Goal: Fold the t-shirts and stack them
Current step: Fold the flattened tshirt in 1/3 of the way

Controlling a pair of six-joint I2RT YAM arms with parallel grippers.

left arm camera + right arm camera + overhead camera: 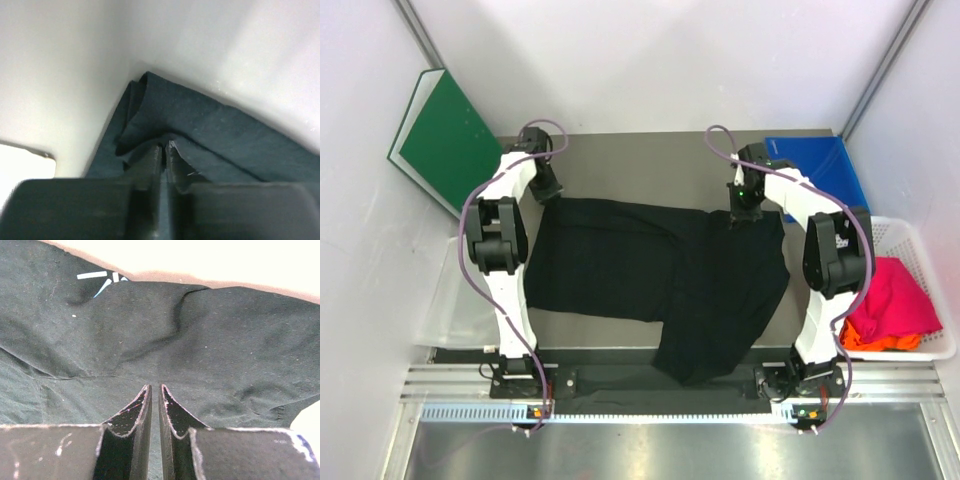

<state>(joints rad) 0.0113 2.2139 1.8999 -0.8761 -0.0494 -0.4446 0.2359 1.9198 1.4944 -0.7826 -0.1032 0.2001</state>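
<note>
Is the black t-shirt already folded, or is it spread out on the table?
Spread out, not neatly folded. From above, the black t-shirt lies open across the table, wrinkled, its near part reaching the front edge.

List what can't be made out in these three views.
- Top view: left gripper and right gripper, fingers hidden under their own wrists.
- Right wrist view: whether the black t-shirt is caught between the closed fingers; dark on dark.
- Top view: how many shirts lie in the basket; the right arm covers part of the pink t-shirt.
</note>
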